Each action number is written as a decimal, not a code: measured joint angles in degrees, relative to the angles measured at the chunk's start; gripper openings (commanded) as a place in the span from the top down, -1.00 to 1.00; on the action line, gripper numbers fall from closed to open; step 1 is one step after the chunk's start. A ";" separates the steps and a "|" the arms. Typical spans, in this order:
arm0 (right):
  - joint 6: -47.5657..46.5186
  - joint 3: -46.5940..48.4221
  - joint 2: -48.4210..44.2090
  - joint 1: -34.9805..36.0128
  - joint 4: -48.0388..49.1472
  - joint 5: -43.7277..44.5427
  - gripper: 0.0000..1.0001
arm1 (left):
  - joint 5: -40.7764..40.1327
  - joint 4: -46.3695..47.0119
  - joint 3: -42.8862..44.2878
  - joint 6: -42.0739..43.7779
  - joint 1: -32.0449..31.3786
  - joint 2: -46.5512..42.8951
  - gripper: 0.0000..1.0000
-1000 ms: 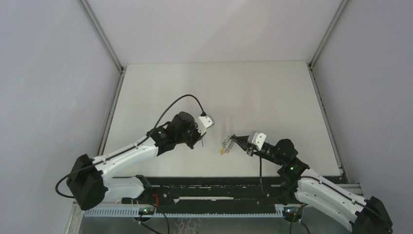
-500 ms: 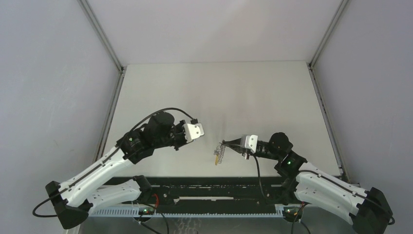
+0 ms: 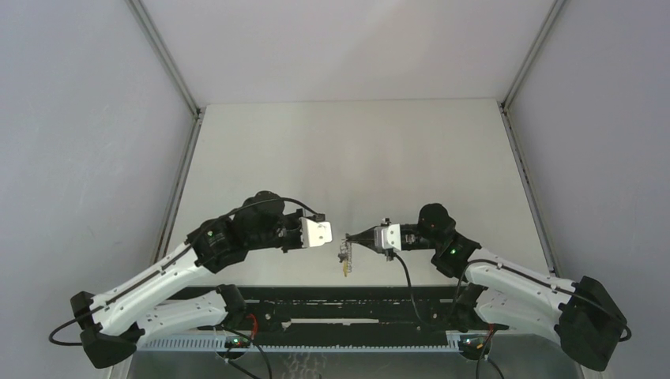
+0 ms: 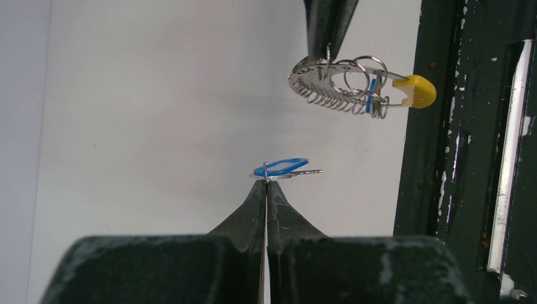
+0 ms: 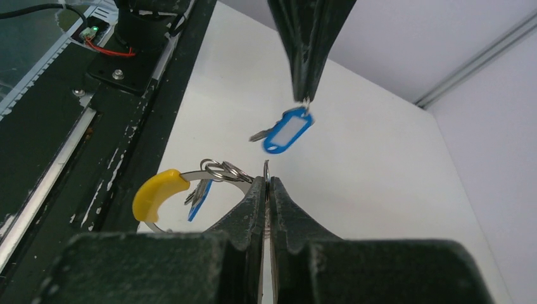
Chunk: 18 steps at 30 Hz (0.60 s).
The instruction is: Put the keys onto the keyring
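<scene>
My left gripper (image 4: 266,182) is shut on the small split ring of a key (image 4: 282,167) with a blue tag and a short silver blade, held clear of the white table (image 3: 355,158). My right gripper (image 5: 267,182) is shut on the keyring (image 5: 218,171), a silvery jagged loop with a yellow curved section (image 5: 155,192). Another blue-tagged key (image 5: 199,202) hangs on that loop. In the left wrist view the keyring (image 4: 332,82) hangs above and right of the held key. From above, the left gripper (image 3: 332,237) and right gripper (image 3: 351,237) point tip to tip, the keyring (image 3: 344,257) dangling below them.
A black mounting rail (image 3: 355,304) runs along the table's near edge, just below the dangling keyring, and shows as the rail (image 4: 468,158) at the right of the left wrist view. Grey walls enclose the left, right and back sides.
The right arm has swung toward the left one and the near edge. The right gripper carried the keyring left; the left gripper turned to face it with its key.
</scene>
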 measured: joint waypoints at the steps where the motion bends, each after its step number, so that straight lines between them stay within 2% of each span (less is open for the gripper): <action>1: -0.57 0.96 0.72 -0.09 0.02 -0.52 1.00 | 0.00 0.26 -0.48 0.07 -0.11 -0.17 0.99; 18: -1.99 8.00 10.82 -0.70 1.31 -3.85 1.00 | -0.74 2.78 -3.96 1.03 -2.08 -2.03 1.00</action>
